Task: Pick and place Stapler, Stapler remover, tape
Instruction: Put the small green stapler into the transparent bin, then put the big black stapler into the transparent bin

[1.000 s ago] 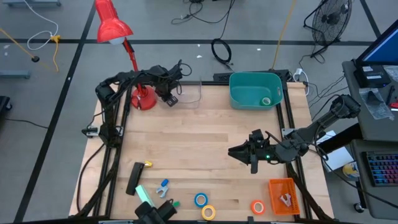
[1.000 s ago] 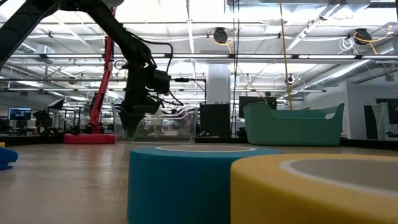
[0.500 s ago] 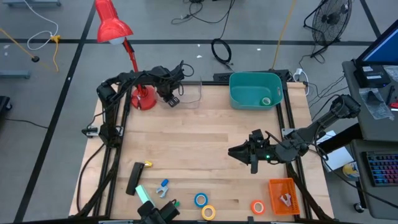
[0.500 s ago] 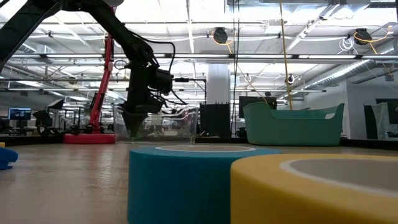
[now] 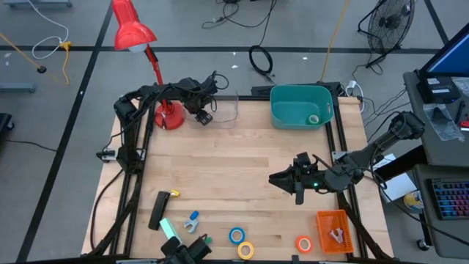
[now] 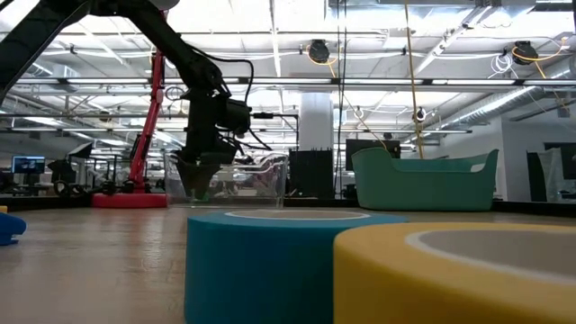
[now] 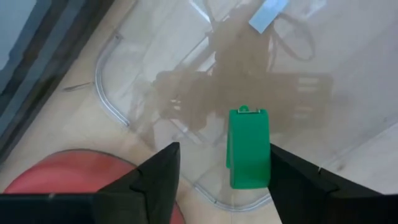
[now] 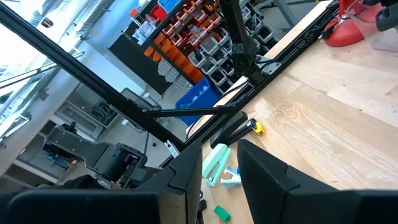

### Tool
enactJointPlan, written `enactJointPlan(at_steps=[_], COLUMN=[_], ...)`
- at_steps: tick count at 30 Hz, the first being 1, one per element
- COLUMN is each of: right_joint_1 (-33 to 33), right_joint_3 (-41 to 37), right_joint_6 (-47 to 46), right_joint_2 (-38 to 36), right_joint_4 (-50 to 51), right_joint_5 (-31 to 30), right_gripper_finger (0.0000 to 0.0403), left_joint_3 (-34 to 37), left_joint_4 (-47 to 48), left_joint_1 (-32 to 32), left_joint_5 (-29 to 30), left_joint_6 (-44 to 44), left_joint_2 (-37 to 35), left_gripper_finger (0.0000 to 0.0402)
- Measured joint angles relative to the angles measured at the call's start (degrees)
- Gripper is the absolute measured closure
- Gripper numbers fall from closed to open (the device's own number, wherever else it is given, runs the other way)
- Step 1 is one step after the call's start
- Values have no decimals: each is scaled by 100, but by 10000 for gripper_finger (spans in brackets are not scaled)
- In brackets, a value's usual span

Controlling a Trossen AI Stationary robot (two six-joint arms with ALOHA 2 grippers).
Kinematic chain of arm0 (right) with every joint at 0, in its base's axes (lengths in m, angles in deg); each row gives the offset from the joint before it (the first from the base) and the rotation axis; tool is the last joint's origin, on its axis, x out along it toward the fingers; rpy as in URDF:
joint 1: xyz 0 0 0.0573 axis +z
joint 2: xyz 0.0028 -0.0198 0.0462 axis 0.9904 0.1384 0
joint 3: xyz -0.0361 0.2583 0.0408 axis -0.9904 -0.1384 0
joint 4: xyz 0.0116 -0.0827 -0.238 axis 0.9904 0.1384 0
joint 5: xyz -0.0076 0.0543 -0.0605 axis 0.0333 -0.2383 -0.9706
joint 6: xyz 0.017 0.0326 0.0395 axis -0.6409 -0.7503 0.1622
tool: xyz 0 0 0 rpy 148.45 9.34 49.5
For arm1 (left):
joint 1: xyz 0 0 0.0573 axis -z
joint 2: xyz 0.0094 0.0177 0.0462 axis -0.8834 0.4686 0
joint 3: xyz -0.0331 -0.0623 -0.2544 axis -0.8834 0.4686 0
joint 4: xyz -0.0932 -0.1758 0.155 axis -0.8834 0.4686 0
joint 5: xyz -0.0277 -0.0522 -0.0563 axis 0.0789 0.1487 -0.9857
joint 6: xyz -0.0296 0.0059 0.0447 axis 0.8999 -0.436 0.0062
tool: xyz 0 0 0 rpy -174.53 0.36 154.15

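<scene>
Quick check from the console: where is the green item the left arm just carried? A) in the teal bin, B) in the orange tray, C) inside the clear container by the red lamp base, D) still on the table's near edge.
C: the left wrist view shows the green item lying inside the clear container, between the open jaws of the left gripper.

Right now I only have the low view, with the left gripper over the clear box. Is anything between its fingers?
Observer: Yes. The left wrist view shows a green block between the left gripper's spread fingers, with a gap on one side.
Operator: Where is the right arm?
Observer: The right gripper hangs open and empty over bare wood, right of centre.
Operator: Any tape binned?
Observer: One tape roll lies in the teal bin.
</scene>
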Motion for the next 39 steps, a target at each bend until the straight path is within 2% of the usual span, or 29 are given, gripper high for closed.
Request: enactJointPlan(at_steps=[3, 10, 13, 15, 28, 33, 39], right_joint_1=[0, 0, 0, -1, -39, -39, -39], right_joint_3=[0, 0, -1, 0, 0, -2, -2], right_joint_6=[0, 0, 0, 0, 2, 2, 22], right_joint_2=[0, 0, 0, 0, 0, 0, 0], right_joint_4=[0, 0, 0, -2, -4, -2, 2], right_joint_5=[0, 0, -2, -2, -2, 0, 11], right_gripper_finger=[307, 307, 307, 307, 307, 307, 307], left_joint_3=[0, -24, -28, -42, -700, -873, -874], left_joint_4=[-27, 29, -184, -296, -58, -186, -196], left_joint_1=[0, 68, 77, 126, 170, 434, 1249], left_joint_5=[3, -35, -535, -379, -269, -924, -1594], left_joint_6=[69, 147, 88, 80, 59, 70, 195], left_joint_2=[0, 2, -146, -195, -331, -792, -1548], left_gripper_finger=[183, 242, 251, 250, 218, 218, 218])
